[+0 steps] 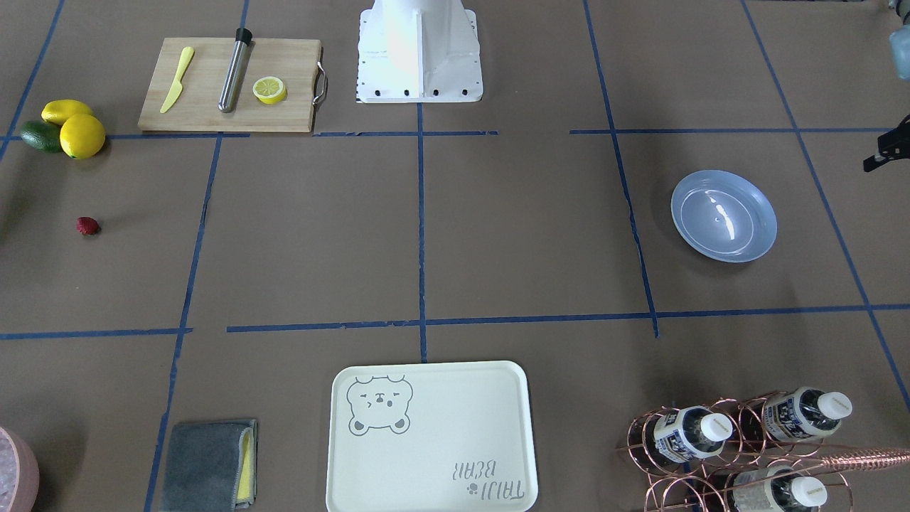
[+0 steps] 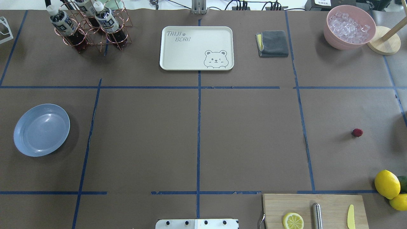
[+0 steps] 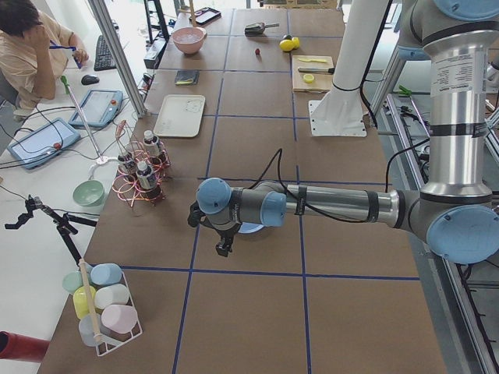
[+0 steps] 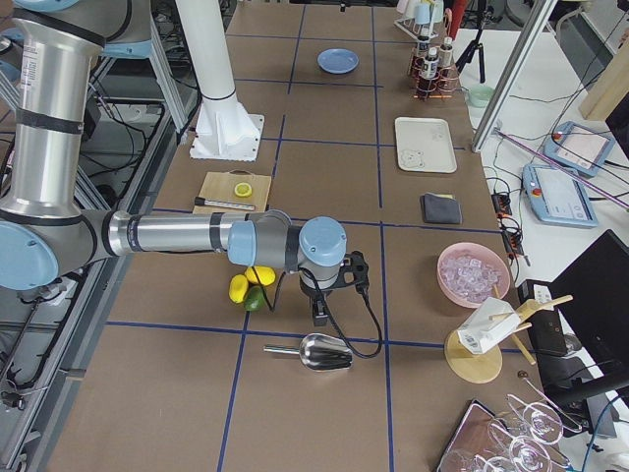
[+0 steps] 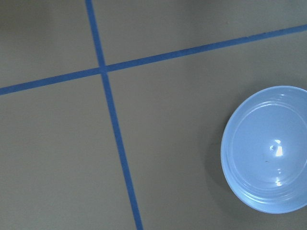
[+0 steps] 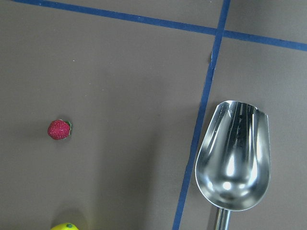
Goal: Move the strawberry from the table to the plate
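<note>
The strawberry (image 1: pixel 87 225) (image 2: pixel 357 132), small and dark red, lies alone on the brown table (image 2: pixel 248 136) at the robot's right. The right wrist view has the strawberry (image 6: pixel 59 129) at its left. At the robot's left the light-blue plate (image 1: pixel 724 215) (image 2: pixel 41 129) (image 5: pixel 268 148) sits with nothing on it. My left gripper (image 3: pixel 224 245) hangs above the table just beside the plate. My right gripper (image 4: pixel 319 313) points down near the lemons. Both show only in the side views, and they are open.
A wooden cutting board (image 2: pixel 313 210) carries a lemon half, a metal cylinder and a yellow knife. Two lemons and an avocado (image 2: pixel 402 178) lie beside it. A metal scoop (image 6: pixel 232 163) lies near the strawberry. Bear tray (image 2: pixel 196 47), bottle rack (image 2: pixel 89 28) and ice bowl (image 2: pixel 349 27) stand far back.
</note>
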{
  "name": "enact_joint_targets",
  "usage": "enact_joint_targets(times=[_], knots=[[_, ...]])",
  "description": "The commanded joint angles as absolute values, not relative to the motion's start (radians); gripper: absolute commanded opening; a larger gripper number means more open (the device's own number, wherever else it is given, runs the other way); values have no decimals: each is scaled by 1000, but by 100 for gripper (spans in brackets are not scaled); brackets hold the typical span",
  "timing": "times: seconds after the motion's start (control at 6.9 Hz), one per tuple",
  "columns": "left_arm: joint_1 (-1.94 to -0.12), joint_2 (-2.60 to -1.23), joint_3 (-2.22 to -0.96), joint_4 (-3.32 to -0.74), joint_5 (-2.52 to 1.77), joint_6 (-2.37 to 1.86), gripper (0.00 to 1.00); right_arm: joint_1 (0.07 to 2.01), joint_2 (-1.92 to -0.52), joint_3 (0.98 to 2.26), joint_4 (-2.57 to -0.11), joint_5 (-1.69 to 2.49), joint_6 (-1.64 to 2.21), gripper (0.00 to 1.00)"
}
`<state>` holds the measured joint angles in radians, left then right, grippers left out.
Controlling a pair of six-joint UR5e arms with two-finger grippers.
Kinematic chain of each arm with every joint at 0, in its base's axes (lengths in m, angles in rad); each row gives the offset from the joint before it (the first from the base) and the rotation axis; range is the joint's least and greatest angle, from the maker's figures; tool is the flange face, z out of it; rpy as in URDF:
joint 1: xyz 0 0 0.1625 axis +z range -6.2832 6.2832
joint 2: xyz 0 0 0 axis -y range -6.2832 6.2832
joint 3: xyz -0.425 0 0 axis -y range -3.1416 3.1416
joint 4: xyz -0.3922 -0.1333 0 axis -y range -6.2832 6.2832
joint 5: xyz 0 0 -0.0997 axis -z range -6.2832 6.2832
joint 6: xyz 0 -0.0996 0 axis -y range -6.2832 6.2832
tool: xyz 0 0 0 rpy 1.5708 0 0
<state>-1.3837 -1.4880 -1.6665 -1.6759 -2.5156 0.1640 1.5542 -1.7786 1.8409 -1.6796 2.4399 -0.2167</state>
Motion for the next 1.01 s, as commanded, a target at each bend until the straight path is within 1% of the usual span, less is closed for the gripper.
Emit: enact_joint_targets(times=[0.0,0.14,0.43,0.58,0.87], knots=[[-1281,-1503,-1539,-1922,-2522,125,100,1554,-1779,1841,-1680,2441,-216,100],[-1210,-1531,-1507,-1987,-2502,-12,100,1554,-1779,1841,-1680,2441,-216,100],[-1149,-1557,-1453,-2118,-2441,-180,99,1554,-1779,1839,-1680,2441,-216,100],[-1131,-1565,-1430,-2129,-2439,-187,97,1554,-1779,1839,-1680,2441,-216,100],[-1082,-1580,-1427,-2129,-2439,-224,93,1552,-1779,1839,-1680,2441,-216,100]])
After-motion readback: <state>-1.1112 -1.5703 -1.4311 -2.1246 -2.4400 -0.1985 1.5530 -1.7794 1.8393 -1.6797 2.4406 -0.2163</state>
